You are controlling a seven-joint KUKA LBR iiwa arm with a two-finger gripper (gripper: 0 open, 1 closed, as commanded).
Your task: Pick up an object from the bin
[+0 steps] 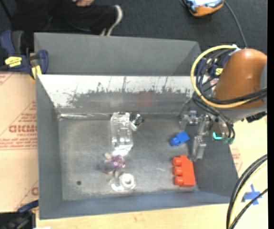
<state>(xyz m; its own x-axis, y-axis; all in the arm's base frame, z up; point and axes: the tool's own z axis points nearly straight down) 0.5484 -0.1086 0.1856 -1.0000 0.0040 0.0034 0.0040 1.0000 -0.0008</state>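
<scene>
Two things lie nearest the gripper (198,149) at the right side of the bin (48,142): a small blue piece (178,139) just left of it and a red studded block (183,171) near the front wall. Whether the gripper is open or closed I cannot tell, though it seems to hang just above the scuffed grey floor. Dark carpet (141,13) lies beyond the far side of the bin.

Bin (79,147): looked like matt grey metal, scuffed
Red block (183,171): looked like smooth plastic
Clear piece (121,132): looked like glossy plastic

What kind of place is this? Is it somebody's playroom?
Most likely a robot lab or test workshop, not a playroom: a robot arm's claw hangs over a grey metal bin, with a red block and a small blue piece inside.
</scene>
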